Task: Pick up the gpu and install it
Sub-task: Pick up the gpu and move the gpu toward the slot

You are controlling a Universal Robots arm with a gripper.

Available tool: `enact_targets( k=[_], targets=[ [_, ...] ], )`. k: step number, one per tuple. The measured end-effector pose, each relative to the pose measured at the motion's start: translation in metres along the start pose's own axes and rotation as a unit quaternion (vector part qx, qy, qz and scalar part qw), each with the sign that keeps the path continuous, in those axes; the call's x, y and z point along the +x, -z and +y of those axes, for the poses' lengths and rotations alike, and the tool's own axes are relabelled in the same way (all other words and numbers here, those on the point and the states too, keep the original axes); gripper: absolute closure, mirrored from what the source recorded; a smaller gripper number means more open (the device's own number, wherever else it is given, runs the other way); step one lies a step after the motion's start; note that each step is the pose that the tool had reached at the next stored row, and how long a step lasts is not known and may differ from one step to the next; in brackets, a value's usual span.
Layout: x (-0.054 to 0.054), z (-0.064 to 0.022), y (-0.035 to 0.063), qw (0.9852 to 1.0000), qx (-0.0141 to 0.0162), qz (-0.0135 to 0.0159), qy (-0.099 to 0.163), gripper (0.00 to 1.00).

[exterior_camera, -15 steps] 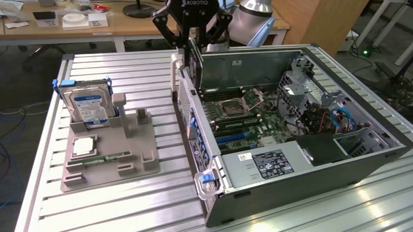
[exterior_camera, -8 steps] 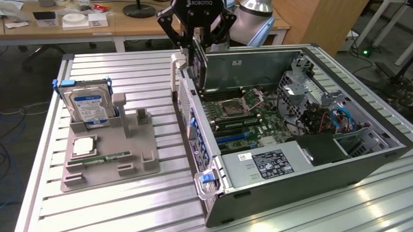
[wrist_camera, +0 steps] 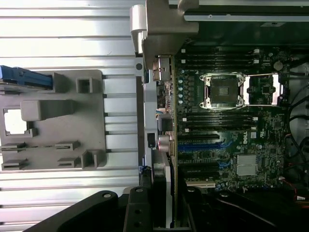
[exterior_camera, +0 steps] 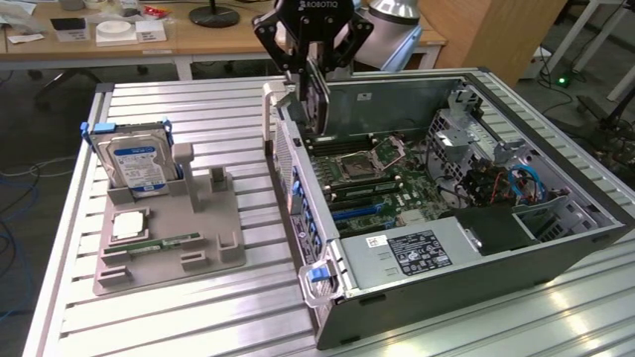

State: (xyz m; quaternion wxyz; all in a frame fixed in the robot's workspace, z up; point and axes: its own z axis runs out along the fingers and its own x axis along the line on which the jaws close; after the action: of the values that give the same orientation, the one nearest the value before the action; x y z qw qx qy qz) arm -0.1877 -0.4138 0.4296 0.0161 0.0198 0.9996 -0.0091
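The gpu [exterior_camera: 320, 104] is a thin dark card that hangs upright on edge over the rear left corner of the open computer case [exterior_camera: 555, 245]. My gripper [exterior_camera: 315, 74] is shut on its upper edge, just above the case's rear wall. The wrist view looks down the gpu [wrist_camera: 169, 183] edge-on, with its silver bracket beside the dark board. There my gripper [wrist_camera: 164, 215] has its black fingers [wrist_camera: 137, 212] clamped on both sides of the card. The motherboard [wrist_camera: 231, 145], with its blue and black slots, lies below the card.
A grey holder tray [exterior_camera: 213, 245] lies on the ribbed metal table at the exterior view's left. On it are a hard drive [exterior_camera: 139, 167] standing upright, a green memory stick [exterior_camera: 163, 243] and a small square chip [exterior_camera: 129, 225]. The case's power supply [exterior_camera: 417, 253] fills its near end.
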Motion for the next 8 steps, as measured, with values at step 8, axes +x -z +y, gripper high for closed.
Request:
enact_targets(
  k=[8],
  targets=[
    [-0.013, 0.0004, -0.0004, 1.0, -0.0046, 0.0013, 0.0, 0.72]
  ],
)
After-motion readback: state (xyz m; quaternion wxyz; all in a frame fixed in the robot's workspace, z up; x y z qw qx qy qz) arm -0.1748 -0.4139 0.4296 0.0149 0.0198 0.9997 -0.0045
